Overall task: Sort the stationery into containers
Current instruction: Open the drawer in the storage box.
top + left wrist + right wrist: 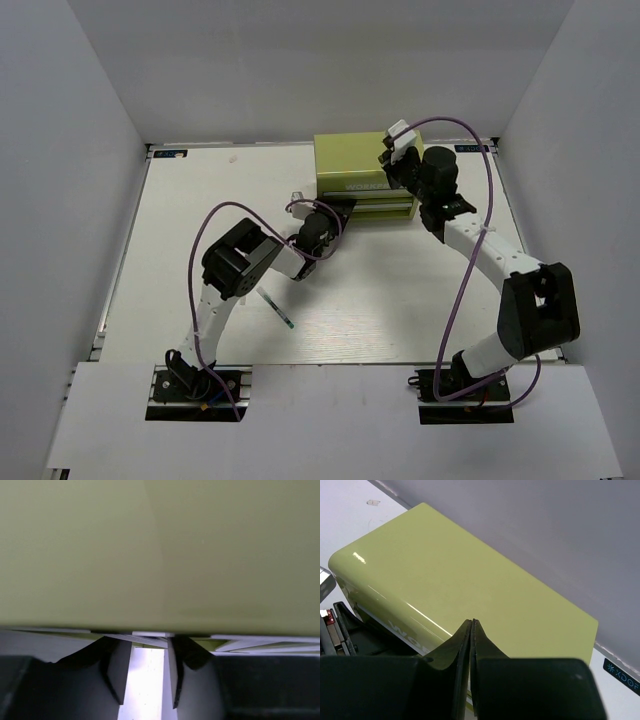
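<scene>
Setting: robotics lab test cell. White table point(380, 300), plain grey screen walls point(330, 70), bolted arm bases point(195, 385), purple cables point(458, 300).

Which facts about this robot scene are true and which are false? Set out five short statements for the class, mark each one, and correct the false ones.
1. The right gripper has its fingers closed together, over the top of the green box. True.
2. The left gripper is over the far edge of the box's top. False: it is at the box's front, by the drawers.
3. A thin pen lies near the left arm. True.
4. That pen lies on top of the box. False: it lies on the table, apart from the box.
5. The left gripper's fingers stand apart, with nothing between them. True.
</scene>
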You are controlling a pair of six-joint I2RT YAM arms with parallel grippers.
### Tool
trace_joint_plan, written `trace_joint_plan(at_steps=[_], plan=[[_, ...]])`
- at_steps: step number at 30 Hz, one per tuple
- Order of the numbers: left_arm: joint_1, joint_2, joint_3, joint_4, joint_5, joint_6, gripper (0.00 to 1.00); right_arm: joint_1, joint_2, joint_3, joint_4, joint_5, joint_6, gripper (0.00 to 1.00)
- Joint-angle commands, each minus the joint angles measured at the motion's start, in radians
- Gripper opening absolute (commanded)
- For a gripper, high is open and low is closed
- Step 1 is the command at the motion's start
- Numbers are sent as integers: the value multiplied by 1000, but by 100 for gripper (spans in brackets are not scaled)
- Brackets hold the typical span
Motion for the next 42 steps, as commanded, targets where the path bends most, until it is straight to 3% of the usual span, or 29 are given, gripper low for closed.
trace_joint_plan(at_steps=[1,14,42], plan=[[-2,6,37,-10,-56,-11,42,0,26,62,-38,-14,-21,5],[-2,15,8,32,-67,-20,9,0,43,74,-113,-23,-47,2],[-98,-149,-229,99,-18,-11,6,0,69,94,-198,14,-72,1]])
